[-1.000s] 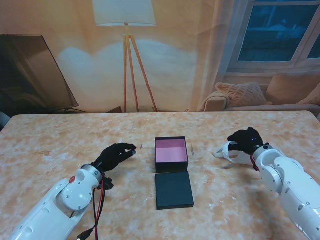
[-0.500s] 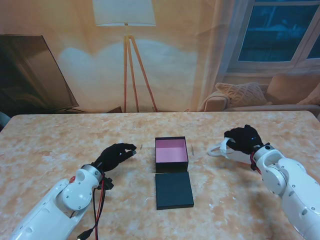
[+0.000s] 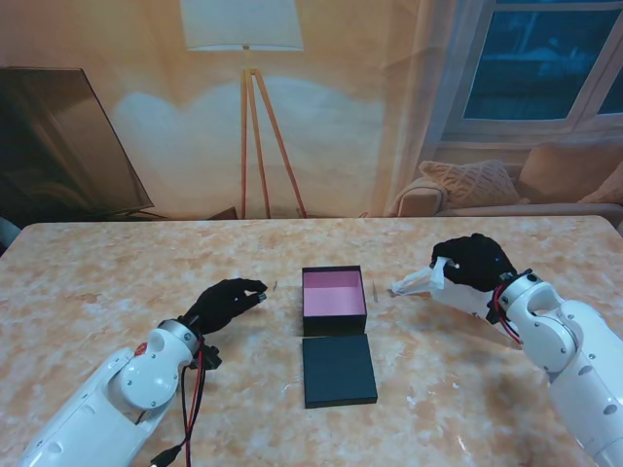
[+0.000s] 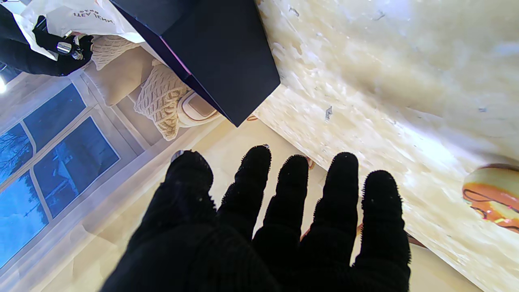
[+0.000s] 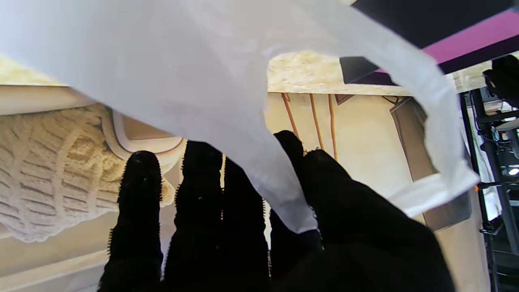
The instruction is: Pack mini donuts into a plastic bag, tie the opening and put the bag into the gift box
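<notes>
Right hand (image 3: 474,265): closed on the white plastic bag (image 3: 417,282), lifted clear of the table (image 3: 117,272), to the right of the gift box (image 3: 334,300). The right wrist view shows film pinched between thumb and fingers (image 5: 142,190).
Plastic bag: a thin, limp sheet trailing from the hand toward the box; one handle loop hangs loose. I cannot tell whether anything is inside it.
Left hand (image 3: 226,302): hovering above the table left of the box, fingers loosely curled and apart, holding nothing that I can see.
Mini donut (image 4: 492,196): one glazed piece lies on the table near the left hand, seen only from the left wrist; too small to find from the stand.
Gift box: open, pink inside, at the table's middle; its dark lid (image 3: 338,370) lies flat just nearer to me.
Handling: the bag looks light, soft and slippery, likely to collapse shut. Taking it by the rim or handles should keep the mouth open. The donut looks soft, with sticky icing; a gentle pinch at its sides seems wise.
</notes>
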{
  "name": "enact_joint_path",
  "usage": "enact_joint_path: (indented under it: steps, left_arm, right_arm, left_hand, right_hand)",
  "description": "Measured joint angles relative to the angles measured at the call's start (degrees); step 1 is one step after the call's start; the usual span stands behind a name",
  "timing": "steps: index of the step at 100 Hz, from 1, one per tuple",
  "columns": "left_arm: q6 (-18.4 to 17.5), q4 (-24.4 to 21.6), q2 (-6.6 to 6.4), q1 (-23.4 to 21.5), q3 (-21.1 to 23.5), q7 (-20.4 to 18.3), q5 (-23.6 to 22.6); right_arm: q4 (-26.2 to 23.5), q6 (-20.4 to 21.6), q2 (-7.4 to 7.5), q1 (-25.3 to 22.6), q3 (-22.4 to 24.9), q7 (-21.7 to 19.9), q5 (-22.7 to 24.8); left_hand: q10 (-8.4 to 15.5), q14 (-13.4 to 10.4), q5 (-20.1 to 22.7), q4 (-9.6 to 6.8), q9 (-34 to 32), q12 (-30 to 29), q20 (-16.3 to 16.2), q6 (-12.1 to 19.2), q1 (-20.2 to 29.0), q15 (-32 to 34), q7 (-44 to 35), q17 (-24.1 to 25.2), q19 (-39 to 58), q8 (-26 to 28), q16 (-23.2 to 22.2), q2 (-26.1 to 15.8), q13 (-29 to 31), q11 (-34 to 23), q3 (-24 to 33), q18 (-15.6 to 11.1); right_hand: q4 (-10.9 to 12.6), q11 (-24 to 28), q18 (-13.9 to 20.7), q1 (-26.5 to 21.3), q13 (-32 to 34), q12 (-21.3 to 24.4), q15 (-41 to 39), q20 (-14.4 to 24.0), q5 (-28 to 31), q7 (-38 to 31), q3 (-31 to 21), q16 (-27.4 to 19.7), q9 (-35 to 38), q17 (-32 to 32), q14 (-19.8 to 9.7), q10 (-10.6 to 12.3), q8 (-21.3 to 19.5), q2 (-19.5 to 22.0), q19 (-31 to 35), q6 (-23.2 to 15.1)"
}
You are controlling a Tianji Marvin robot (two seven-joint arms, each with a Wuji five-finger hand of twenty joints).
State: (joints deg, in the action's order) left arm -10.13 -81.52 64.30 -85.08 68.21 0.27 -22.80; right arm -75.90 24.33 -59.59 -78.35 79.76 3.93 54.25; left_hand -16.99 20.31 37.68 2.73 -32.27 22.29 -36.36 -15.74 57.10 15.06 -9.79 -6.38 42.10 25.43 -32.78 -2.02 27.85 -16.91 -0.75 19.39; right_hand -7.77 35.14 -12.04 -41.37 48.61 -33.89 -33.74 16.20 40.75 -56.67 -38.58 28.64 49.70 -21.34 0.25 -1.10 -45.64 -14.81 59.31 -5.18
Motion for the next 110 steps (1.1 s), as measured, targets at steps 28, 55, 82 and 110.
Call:
enact_joint_path:
  steps: [28,55,82,110]
  left_arm:
    - [-0.7,-0.6,-0.03,-0.5,0.6,-0.3,0.7]
    - [-1.4,-1.4,-0.18,-1.0,1.2,-1.5,1.2]
    - [-2.3,-4.0,-0.88,-2.0,2.1,-4.0,1.5]
    - [-3.0,-7.6,-1.70,-1.9,2.3,-6.9,0.9]
  right_arm:
    - [-4.2,5.2,0.05,-1.0,3.1,-6.0,-4.3]
    - [-6.0,9.3,0.32,-0.9,4.8,-9.9,-8.6]
    - [-8.3,10.5,0.40,-1.6,6.0,-11.3,-12.1]
    - [-10.9,11.2,0.46,-2.8,6.4,-12.8,-14.2]
  left_hand:
    - [0.0,0.2,0.1,0.00,0.0,0.1,0.0,0.0,0.0,0.6,0.0,0.0,0.0,0.0,-0.1,0.0,0.0,0.0,0.0,0.0]
    - [0.0,0.2,0.7,0.00,0.0,0.1,0.0,0.0,0.0,0.6,0.0,0.0,0.0,0.1,-0.2,0.0,0.0,0.0,0.0,0.0]
    - [-0.1,0.2,0.7,0.00,0.0,0.1,0.0,0.0,0.0,3.0,0.0,-0.3,0.6,0.1,-2.0,0.0,0.0,0.0,0.0,-0.1]
    - [-0.7,0.2,0.5,0.00,0.0,0.9,0.0,-0.5,0.0,5.1,0.0,-0.4,1.7,0.1,-4.5,0.8,0.0,0.0,0.0,-0.2]
  right_hand:
    - [0.0,0.0,0.8,0.0,0.6,0.0,1.4,-0.1,0.1,0.0,0.0,0.0,0.0,-0.3,-0.2,0.1,-1.2,0.0,-1.0,0.0]
    - [0.0,-1.0,3.0,0.0,2.3,0.0,4.1,-2.0,0.5,0.3,-0.2,-0.1,0.1,-1.3,-1.6,1.2,-2.2,-0.4,-3.9,0.0]
    - [-0.9,-2.3,3.5,0.0,2.8,0.0,5.8,-2.6,1.1,1.0,-0.7,-0.8,1.6,-2.0,-2.0,1.8,-2.2,-0.8,-4.7,0.0]
    - [-0.9,-2.4,3.5,0.0,2.9,0.0,5.8,-3.2,1.1,1.0,-0.7,-0.8,1.6,-2.1,-2.0,1.8,-2.2,-0.9,-4.9,0.0]
